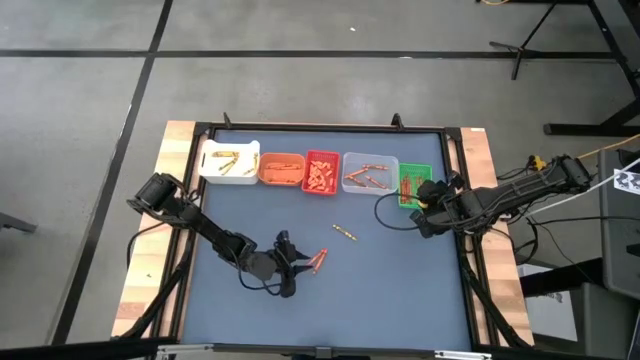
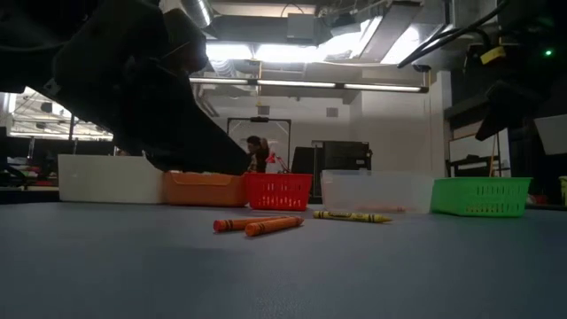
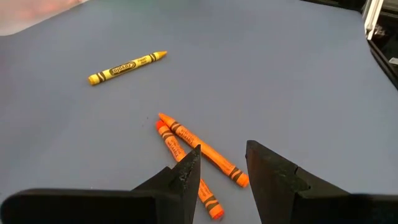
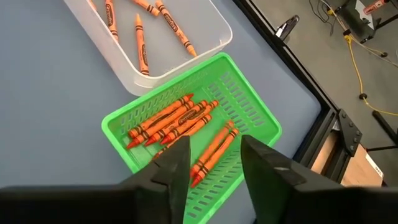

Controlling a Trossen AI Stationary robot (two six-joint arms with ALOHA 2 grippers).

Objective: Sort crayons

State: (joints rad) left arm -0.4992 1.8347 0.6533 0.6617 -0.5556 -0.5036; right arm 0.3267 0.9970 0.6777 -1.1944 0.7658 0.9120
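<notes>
Two orange crayons (image 3: 208,155) lie side by side on the blue mat, seen in the high view as the orange pair (image 1: 318,260). My left gripper (image 3: 224,149) hovers open right at them, and one crayon runs under the gap between its fingers. A yellow crayon (image 3: 127,67) lies alone farther off. My right gripper (image 4: 214,142) hangs open above the green bin (image 4: 124,134), where several orange crayons (image 4: 171,118) lie; two crayons lie side by side in the bin below the gap.
Along the mat's far side stands a row of bins: white (image 1: 229,163), orange (image 1: 281,168), red (image 1: 321,172), clear (image 1: 369,172) and green (image 1: 413,186), all holding crayons. The black table frame (image 1: 455,180) runs close behind my right arm.
</notes>
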